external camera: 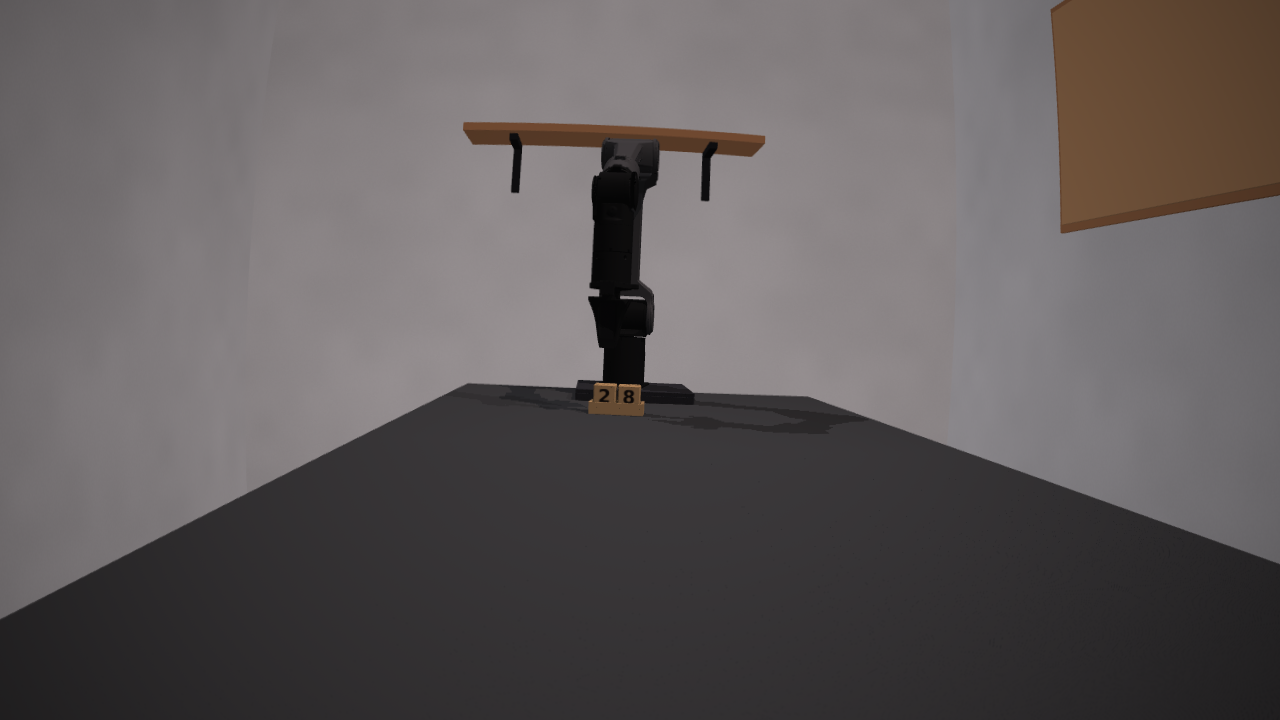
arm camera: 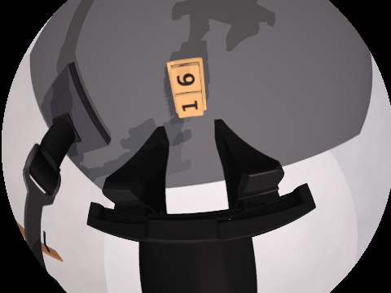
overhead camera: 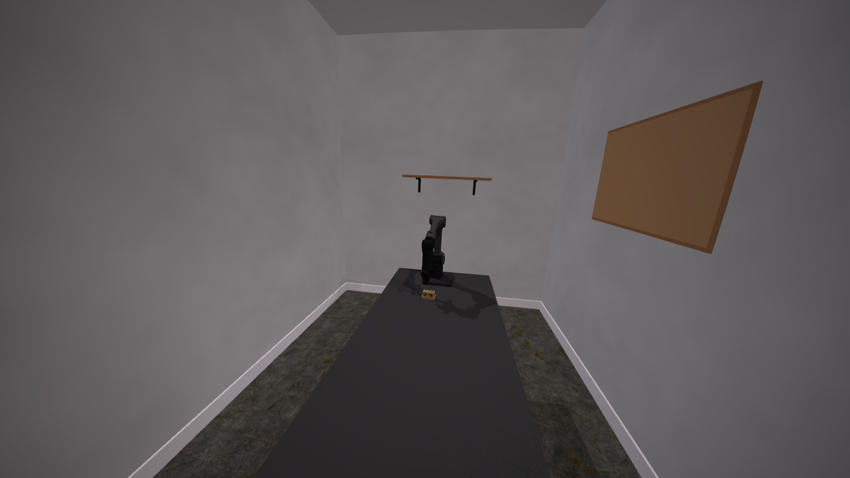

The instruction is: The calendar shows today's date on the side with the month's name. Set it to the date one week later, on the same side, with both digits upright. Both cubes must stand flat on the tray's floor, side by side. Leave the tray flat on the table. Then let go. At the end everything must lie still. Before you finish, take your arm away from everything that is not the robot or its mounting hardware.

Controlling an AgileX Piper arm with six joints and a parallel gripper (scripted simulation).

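The small wooden calendar tray [overhead camera: 428,297] [external camera: 615,411] [arm camera: 185,62] sits flat on the black table just in front of the arm's base. Two wooden cubes stand in it side by side. In the exterior view the left cube [external camera: 605,395] shows a 2 and the right cube [external camera: 628,395] shows an 8, both upright. In the wrist view their top faces show a 1 [arm camera: 189,104] and a 6 or 9 [arm camera: 186,80]. No month name is legible. My gripper [arm camera: 190,131] is partly open and empty, a little above the table and short of the tray. The arm [overhead camera: 433,249] [external camera: 617,241] is folded upright.
The long black table [overhead camera: 416,386] [external camera: 626,555] runs toward the cameras. The arm's flat base plate [external camera: 666,392] lies right behind the tray. A wooden shelf [overhead camera: 447,177] [external camera: 554,136] and a cork board [overhead camera: 671,172] hang on the walls.
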